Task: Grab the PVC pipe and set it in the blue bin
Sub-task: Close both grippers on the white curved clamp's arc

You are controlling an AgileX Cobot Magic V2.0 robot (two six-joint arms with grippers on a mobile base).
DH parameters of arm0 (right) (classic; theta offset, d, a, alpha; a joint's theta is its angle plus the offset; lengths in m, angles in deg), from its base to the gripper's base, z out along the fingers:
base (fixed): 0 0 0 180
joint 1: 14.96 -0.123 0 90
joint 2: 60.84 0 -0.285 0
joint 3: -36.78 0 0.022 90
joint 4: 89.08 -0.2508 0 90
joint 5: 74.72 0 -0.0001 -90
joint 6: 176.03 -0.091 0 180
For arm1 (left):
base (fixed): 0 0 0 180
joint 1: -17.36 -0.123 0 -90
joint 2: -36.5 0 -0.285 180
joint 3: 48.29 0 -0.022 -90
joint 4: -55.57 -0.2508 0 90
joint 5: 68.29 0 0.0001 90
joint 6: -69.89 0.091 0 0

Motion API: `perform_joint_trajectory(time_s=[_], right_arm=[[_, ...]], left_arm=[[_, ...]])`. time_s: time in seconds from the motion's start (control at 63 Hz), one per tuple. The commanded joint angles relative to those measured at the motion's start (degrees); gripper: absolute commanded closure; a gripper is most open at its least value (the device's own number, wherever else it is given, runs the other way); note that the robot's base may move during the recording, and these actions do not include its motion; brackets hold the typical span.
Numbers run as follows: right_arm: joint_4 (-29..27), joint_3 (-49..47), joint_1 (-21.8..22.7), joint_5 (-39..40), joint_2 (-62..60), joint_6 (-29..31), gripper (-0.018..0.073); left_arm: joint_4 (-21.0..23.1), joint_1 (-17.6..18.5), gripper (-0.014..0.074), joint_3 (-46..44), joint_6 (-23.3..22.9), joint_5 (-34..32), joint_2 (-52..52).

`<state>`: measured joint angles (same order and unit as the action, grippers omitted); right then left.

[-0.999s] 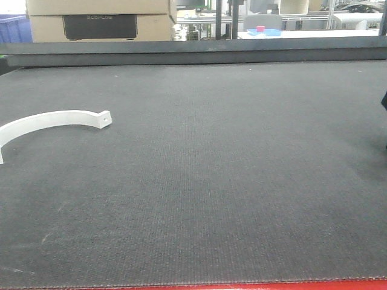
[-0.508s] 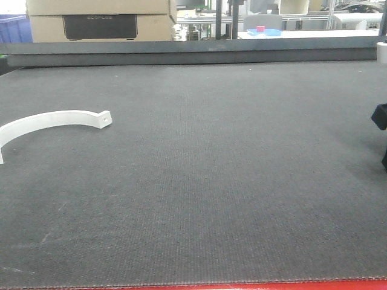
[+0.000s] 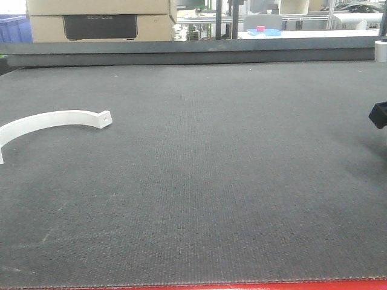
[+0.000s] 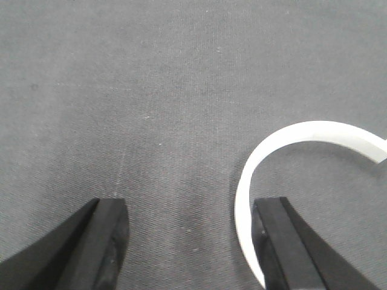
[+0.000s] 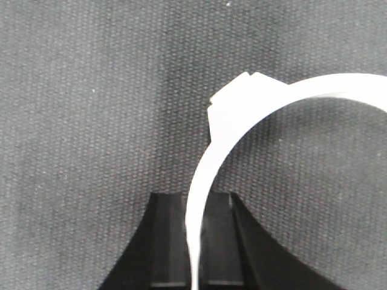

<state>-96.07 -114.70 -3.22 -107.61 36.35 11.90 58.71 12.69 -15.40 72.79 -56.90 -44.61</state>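
Front view, tabletop: the dark woven tabletop filled nearly the whole frame. A raised dark rail closed the far edge and a red strip ran along the near edge.
Front view, task's thing: the PVC pipe lay flat at middle left, arching upward. Its holed tab pointed right and its other end ran off the left edge.
Front view, open room: everything right of the tab was bare mat as far as a black arm part poking in at the right edge.
Front view, beyond the rail: cardboard boxes and a blue crate stood at upper left.
Left wrist view, pincer: the left pincer was released, its fingers set wide apart over bare mat.
Left wrist view, pipe: the white arc curved through the lower right and ran just inside the right-of-frame finger, too close to tell whether it touched.
Right wrist view, pincer: the right pincer was clenched on a second PVC pipe.
Right wrist view, edges: this strip rose from between the pads and swept to the upper right edge, with its tab above centre.
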Motion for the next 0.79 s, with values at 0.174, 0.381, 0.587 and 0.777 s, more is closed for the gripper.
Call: perform_joint_trajectory(time_s=[0.174,0.381,0.587,0.777], right_arm=[[-0.2,-3.2,0.1,-7.1,-4.6,0.4,0.0727],[-2.8,-4.8,0.1,-7.3,-14.5,0.4,0.0727],[-3.8,-5.0,0.1,-7.3,-27.8,0.4,0.0727],[-4.3,-5.0,0.1,-7.0,-39.1,0.4,0.0727]], left_arm=[[0.4,3.2,0.0240,-0.6,-0.4,-0.7,0.1],[0.1,3.7,0.0240,-2.1,-0.4,0.4,-3.3],[0.1,3.7,0.0240,-5.1,-0.4,2.4,-9.7],[0.1,3.7,0.0240,-5.6,-0.4,2.1,-13.8]])
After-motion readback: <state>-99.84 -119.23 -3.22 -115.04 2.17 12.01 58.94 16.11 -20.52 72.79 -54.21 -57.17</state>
